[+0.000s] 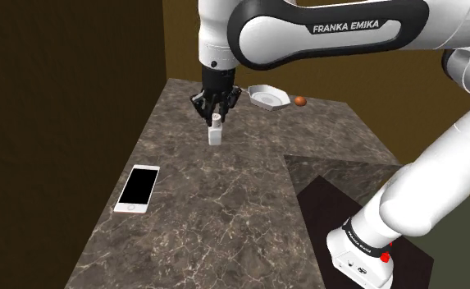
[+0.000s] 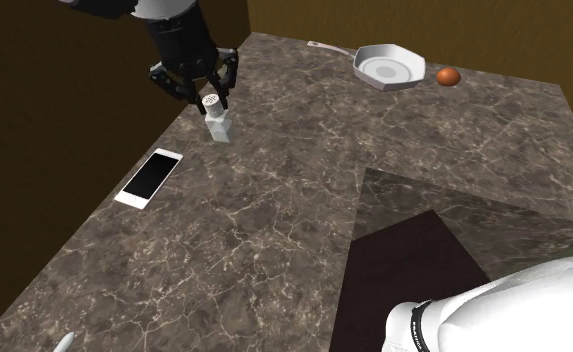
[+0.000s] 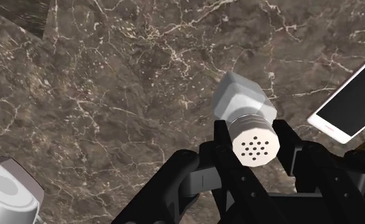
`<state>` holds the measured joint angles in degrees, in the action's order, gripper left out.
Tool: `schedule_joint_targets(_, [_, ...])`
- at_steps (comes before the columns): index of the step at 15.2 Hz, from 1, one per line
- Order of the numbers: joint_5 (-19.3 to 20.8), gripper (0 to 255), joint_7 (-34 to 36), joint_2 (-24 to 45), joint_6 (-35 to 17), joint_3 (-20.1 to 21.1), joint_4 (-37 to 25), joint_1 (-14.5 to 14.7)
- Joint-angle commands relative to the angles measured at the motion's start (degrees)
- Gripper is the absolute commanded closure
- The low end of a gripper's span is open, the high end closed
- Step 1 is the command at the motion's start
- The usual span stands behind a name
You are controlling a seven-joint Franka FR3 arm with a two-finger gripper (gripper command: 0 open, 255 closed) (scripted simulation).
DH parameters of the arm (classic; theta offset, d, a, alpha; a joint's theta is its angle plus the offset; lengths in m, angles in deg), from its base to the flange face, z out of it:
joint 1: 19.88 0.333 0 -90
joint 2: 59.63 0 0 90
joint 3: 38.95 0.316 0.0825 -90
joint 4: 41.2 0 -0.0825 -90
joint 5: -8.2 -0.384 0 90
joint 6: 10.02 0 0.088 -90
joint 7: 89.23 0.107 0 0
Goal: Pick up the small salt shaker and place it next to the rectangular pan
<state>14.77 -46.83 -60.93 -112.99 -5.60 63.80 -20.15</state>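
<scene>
A small white salt shaker (image 1: 215,135) with a perforated round cap (image 3: 256,141) stands upright on the dark marble counter (image 1: 225,213), toward its far side. My black gripper (image 1: 215,117) comes down on it from above and is shut on the cap; in the wrist view both fingers (image 3: 221,147) press the cap's sides. The shaker (image 2: 217,126) looks to be resting on the counter or just above it. The pan (image 1: 268,97) is white and angular with a thin handle (image 2: 326,47), and it sits at the counter's far edge, well apart from the shaker.
A white smartphone (image 1: 138,188) with a black screen lies near the counter's edge, on the shoulder view's left. A small orange-brown ball (image 1: 300,101) sits beside the pan. The dark stand top (image 1: 348,222) covers the near right. Brown walls close the far side.
</scene>
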Motion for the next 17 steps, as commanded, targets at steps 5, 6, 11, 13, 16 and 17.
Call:
schedule_joint_targets(5, [-2.95, 255, -10.37, -6.46, -2.5, -5.46, 6.97, -4.08])
schedule_joint_targets(6, [-3.16, 255, -11.92, -7.14, -2.79, -6.37, 7.74, -4.66])
schedule_joint_targets(11, [-3.58, 255, -19.38, -9.51, -4.08, -10.89, 10.59, -7.45])
schedule_joint_targets(13, [-3.51, 255, -22.24, -9.98, -4.54, -12.67, 11.27, -8.58])
schedule_joint_targets(16, [-3.23, 255, -26.43, -10.22, -5.19, -15.27, 11.81, -10.3])
schedule_joint_targets(17, [-3.11, 255, -27.8, -10.18, -5.39, -16.11, 11.86, -10.89])
